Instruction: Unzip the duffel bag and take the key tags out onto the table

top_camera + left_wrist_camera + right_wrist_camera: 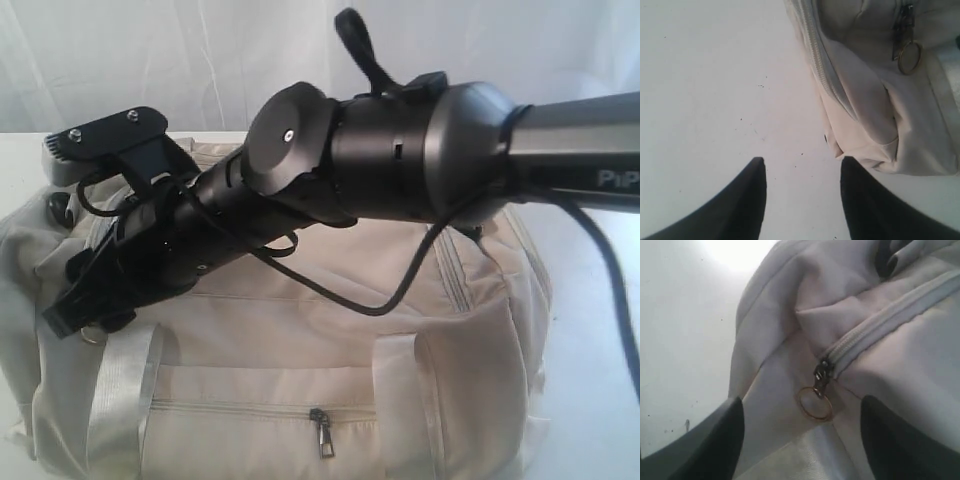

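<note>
The cream duffel bag [300, 340] lies on the white table [585, 420] with its zippers closed. My right arm reaches across it from the right. My right gripper [85, 300] hangs open at the bag's left end. In the right wrist view the gripper [802, 399] straddles a zipper slider with a brass ring pull [816, 403], and nothing is held. My left gripper [803, 160] is open over bare table [715, 75], one finger [865, 200] close to the bag's end [875, 125]. The same ring pull [910, 57] shows there. The key tags are out of view.
A front pocket zipper [320, 432] faces the camera, with shiny webbing straps [120, 390] on both sides of it. A black cable [400, 290] loops from the right arm over the bag's top. White curtain hangs behind.
</note>
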Controlling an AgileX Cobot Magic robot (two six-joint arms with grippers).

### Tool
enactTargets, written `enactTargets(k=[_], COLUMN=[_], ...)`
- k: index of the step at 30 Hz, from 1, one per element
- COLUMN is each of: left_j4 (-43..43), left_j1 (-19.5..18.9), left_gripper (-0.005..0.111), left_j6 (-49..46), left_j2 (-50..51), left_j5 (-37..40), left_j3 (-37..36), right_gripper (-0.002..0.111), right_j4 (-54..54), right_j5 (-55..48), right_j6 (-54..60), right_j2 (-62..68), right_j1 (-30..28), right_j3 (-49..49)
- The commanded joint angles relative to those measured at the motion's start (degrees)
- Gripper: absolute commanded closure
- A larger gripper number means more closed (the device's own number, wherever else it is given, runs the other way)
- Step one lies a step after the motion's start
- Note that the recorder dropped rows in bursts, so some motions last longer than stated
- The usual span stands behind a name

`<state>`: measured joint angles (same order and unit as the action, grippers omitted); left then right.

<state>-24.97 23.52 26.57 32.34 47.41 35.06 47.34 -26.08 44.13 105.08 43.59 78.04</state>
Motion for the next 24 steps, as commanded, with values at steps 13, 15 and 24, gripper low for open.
enactTargets(k=[13, 15, 24], left_j4=[-0.23, -0.13, 0.0], left_j1=[-0.06, -0.06, -0.06], left_gripper=[0.056, 0.056, 0.056], left_j6=[1.92, 1.92, 1.92], left_j2=[-2.15, -2.29, -2.29], left_j5=[-0.72, -0.86, -1.21], left_j3=[-0.36, -0.36, -0.36], right_gripper=[0.044, 0.044, 0.045], right_j4=[-5.01, -5.01, -5.01], right_j5=[3.69, 4.18, 4.39], right_j6=[-0.86, -0.86, -3.37], right_j2=[5.88, 6.21, 9.85], right_j1=[0.64, 1.05, 3.25], right_j3=[1.38, 1.66, 4.81])
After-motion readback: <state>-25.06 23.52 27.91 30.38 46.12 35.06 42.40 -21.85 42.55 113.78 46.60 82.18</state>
